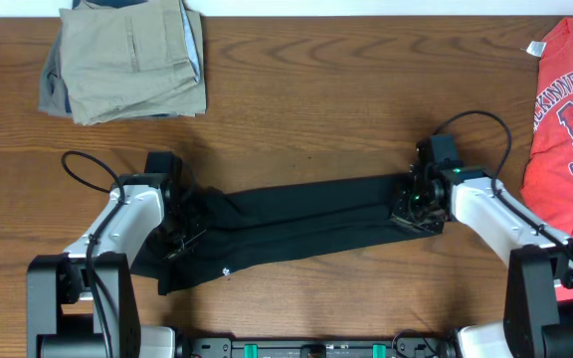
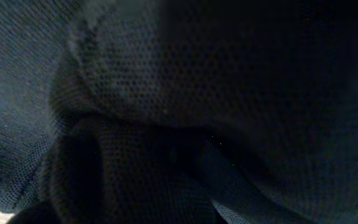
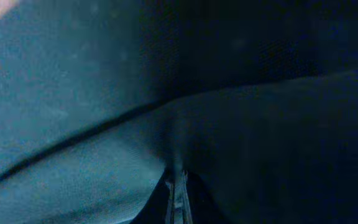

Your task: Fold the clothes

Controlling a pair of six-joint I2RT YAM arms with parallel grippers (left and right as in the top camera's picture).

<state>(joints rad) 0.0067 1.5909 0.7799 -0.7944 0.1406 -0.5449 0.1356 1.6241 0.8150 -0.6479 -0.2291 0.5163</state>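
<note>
You have the black T-shirt (image 1: 296, 224) gathered into a long band across the near middle of the table (image 1: 316, 109), with its small white logo (image 1: 226, 270) showing near the left end. Your left gripper (image 1: 179, 237) is clamped on the band's left end and your right gripper (image 1: 413, 207) on its right end, but dark cloth buries the fingertips. Both wrist views show mostly dark cloth. The khaki trousers (image 1: 127, 60) lie far left, and the frame's right edge cuts off the red T-shirt (image 1: 570, 109).

T-shirt (image 1: 296, 227) on table (image 1: 296, 109), stretched between left tool (image 1: 178, 233) and right tool (image 1: 412, 208); trousers (image 1: 127, 60) rear left; lettered shirt (image 1: 565, 119) right.
</note>
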